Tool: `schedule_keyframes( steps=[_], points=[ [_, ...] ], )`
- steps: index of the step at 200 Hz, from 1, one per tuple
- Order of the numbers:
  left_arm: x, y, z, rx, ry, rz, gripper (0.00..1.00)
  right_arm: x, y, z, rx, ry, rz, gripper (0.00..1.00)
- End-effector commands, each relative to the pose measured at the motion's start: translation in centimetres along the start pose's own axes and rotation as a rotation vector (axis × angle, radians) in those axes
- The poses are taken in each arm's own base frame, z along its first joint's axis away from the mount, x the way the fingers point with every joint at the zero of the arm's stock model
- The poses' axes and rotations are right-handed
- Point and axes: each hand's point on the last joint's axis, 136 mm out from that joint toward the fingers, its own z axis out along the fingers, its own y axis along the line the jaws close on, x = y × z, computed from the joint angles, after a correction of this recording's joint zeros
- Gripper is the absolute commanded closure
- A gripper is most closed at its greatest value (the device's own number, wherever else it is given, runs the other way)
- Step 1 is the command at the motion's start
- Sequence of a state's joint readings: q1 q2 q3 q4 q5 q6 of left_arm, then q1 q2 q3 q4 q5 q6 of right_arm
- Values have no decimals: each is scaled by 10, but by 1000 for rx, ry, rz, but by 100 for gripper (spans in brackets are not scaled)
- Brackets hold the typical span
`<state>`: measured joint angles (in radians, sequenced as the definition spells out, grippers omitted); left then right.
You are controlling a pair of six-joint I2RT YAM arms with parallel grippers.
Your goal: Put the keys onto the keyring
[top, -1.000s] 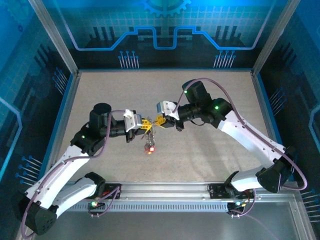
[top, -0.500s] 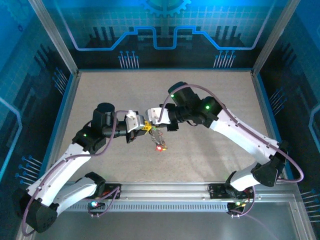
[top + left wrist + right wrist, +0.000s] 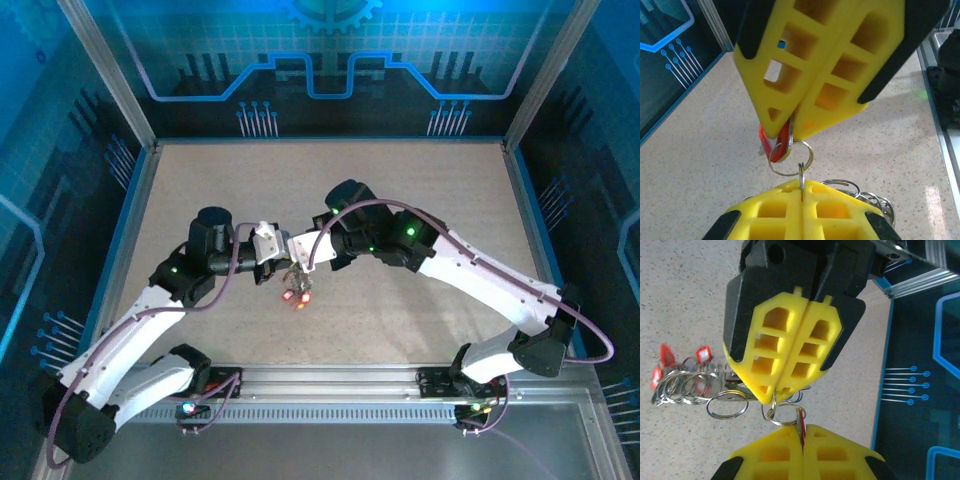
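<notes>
The key (image 3: 773, 146) – we see its red tag – is pinched in the clenched right end effector (image 3: 789, 131), held high above the middle of the worktop (image 3: 200, 180). Its ring links to the keyring (image 3: 801, 172) – the left end effector (image 3: 801, 185) is clamped on that. We see the other keys (image 3: 702, 354) hanging beside.

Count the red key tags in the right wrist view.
4. Three red tags sit in the ring bunch at left; one is pinched in the right gripper. Rings may hide more.
</notes>
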<state>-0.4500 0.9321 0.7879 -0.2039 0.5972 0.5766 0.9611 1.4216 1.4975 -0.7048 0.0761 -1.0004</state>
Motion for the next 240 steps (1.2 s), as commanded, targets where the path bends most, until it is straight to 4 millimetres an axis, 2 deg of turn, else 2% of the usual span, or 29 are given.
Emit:
schedule_keyframes(
  steps=[1, 44, 77, 102, 124, 154, 186, 207, 225, 240],
  points=[
    [-14, -3, -3, -5, -57, 19, 81, -12, -25, -11, 140, -58, -48, 100],
    [-15, 4, -6, -65, -73, 2, 48, 0, -30, -12, 230, -25, -145, 100],
    [-13, 11, -14, -133, -93, 3, 31, 17, -38, -12, 278, 56, -210, 100],
    [-10, 25, -24, -211, -127, -57, 14, 29, -46, -18, 298, 95, -242, 100],
    [-4, 47, -38, -322, -162, -147, 2, 34, -52, -26, 307, 111, -275, 100],
    [13, 87, -66, -543, -180, -302, 1, 37, -65, -44, 342, 127, -355, 100],
    [66, 129, -98, -827, 20, -512, 1, 46, -75, -51, 381, 167, -504, 100],
    [92, 143, -117, -958, 105, -602, 1, 60, -83, -51, 373, 236, -531, 100],
    [103, 151, -131, -1042, 96, -685, 1, 71, -88, -52, 370, 286, -543, 100],
    [109, 154, -139, -1084, 64, -761, 1, 71, -91, -54, 369, 287, -548, 100]
  ],
)
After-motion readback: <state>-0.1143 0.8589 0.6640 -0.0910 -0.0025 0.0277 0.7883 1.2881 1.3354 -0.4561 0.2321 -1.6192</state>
